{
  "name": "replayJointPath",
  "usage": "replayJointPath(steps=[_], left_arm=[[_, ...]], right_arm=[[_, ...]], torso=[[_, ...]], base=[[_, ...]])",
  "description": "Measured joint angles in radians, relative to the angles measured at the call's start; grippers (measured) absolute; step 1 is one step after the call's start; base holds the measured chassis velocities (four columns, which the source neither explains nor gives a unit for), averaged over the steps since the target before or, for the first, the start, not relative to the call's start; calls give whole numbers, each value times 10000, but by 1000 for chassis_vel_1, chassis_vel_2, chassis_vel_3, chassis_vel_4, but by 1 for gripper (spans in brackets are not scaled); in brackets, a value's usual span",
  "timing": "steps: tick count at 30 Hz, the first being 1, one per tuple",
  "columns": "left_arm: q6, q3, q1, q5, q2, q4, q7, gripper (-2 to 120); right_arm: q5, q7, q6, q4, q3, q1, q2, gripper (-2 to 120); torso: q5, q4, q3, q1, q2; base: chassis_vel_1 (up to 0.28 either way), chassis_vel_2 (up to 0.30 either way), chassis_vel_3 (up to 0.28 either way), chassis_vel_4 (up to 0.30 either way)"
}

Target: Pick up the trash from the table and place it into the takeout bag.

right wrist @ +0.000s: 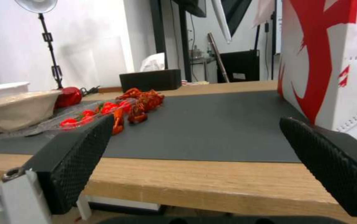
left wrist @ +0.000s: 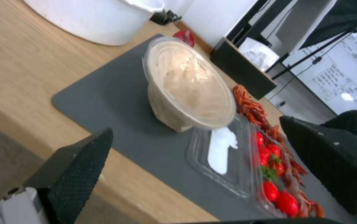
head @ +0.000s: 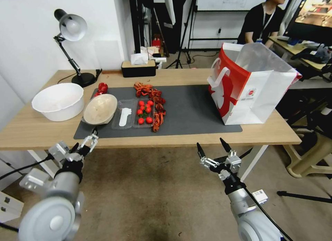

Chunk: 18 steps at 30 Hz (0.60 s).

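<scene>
On the table (head: 41,130) lies a dark grey mat (head: 193,109) with trash on its left half: a tilted beige paper bowl (head: 100,109) (left wrist: 186,84), a crushed red can (head: 102,89) behind it, a clear tray (head: 124,114) holding a white spoon and small red tomatoes, and red crayfish shells (head: 154,101) (right wrist: 139,102). The red-and-white takeout bag (head: 256,92) (right wrist: 331,62) stands upright at the mat's right end. My left gripper (head: 84,140) (left wrist: 195,127) hangs open before the table's front edge, facing the bowl. My right gripper (head: 210,142) (right wrist: 195,120) is open at the front edge, right of centre.
A large white bowl (head: 58,101) sits on the bare wood left of the mat. A black desk lamp (head: 71,30) and a black tissue box (head: 138,68) stand along the back edge. Chairs and tripod legs crowd the floor to the right.
</scene>
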Motion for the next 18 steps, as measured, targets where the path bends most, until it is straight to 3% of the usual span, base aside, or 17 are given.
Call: replayJointPath(steps=[7,18], left_arm=[[155,65,-1092,-865,750,946,-470,100],[402,220,-1874,-1313,997,1628,-804,100]], right_arm=[[-153,13,7,13,136,-119,108,100],[-270,58,9,-93,178,-110,195,100]], torso=[[0,2,0,0,0],[0,2,0,0,0]], base=[[0,0,0,0],[0,0,0,0]])
